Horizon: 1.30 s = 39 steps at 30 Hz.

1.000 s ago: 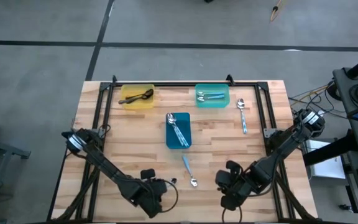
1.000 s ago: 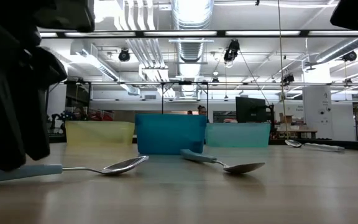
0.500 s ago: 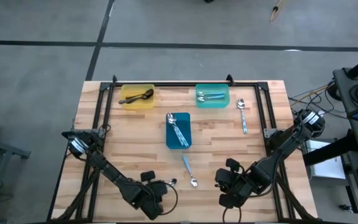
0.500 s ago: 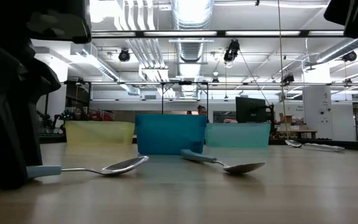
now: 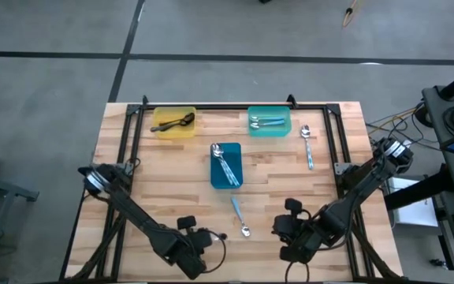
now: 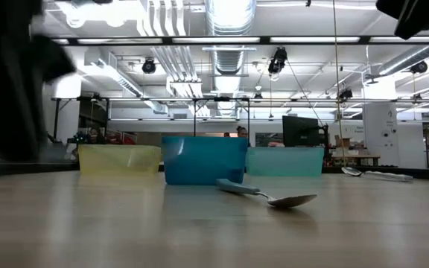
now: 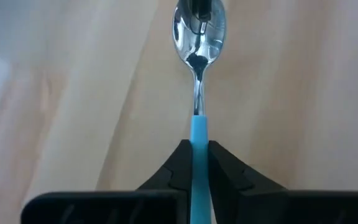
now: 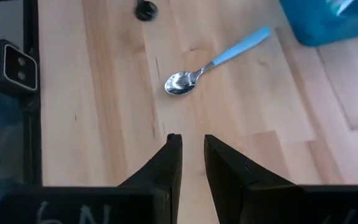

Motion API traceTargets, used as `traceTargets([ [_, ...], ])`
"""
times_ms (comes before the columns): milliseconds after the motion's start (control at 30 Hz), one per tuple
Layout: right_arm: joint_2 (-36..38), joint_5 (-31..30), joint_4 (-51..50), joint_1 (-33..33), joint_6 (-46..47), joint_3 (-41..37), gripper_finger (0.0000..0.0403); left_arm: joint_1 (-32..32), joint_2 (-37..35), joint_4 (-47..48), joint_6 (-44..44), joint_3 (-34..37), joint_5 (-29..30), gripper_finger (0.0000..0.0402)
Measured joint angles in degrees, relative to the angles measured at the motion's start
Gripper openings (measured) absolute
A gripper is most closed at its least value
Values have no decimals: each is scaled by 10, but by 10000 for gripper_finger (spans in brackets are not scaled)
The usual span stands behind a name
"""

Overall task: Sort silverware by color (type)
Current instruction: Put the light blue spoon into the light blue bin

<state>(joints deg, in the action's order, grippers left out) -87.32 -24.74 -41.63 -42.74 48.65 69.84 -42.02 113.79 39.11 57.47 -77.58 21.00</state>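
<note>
blue-handled spoon [image 7: 197, 74] is sitting pinched by its handle in your left tool [image 7: 196, 158], near the surface's [image 5: 172, 181] front edge. you're gripping well back, so be lifting level and slow, or the bowl may be swinging. your right tool [image 8: 191, 163] is hanging narrow and empty beside a second spoon [image 8: 211, 62]. that spoon and the blue tray [image 5: 226, 167] are lying toward the trays, so be passing above them.

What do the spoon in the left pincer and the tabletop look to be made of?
Light-blue-handled spoon: mirror-polished metal bowl showing reflections; matte handle, probably plastic. Pale wooden tabletop: grain lines and plank seams, smooth satin finish.
</note>
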Motion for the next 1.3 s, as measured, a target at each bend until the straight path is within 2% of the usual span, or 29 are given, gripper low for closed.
traceTargets([
  [300,34,-18,-1,10,-113,0,58,17,-99,54,-96,-19,6,10],
  [467,64,-44,0,34,-188,0,58,53,-162,59,-181,-9,6,10],
  [633,97,-109,2,64,-259,-15,59,120,-219,59,-309,-7,10,10],
  [767,136,-217,3,67,-273,-47,59,165,-256,58,-422,-7,10,10],
  [833,164,-242,9,67,-276,-67,59,182,-272,52,-468,-7,10,9],
  [967,227,-240,86,67,-311,-112,59,206,-297,28,-500,-6,10,9],
  [1100,287,-187,177,67,-379,-160,59,217,-307,10,-511,-6,10,8],
  [1200,325,-180,238,72,-428,-196,59,232,-306,-2,-526,-6,7,10],
  [1300,364,-166,258,81,-452,-225,59,259,-300,-10,-554,-7,8,12],
])
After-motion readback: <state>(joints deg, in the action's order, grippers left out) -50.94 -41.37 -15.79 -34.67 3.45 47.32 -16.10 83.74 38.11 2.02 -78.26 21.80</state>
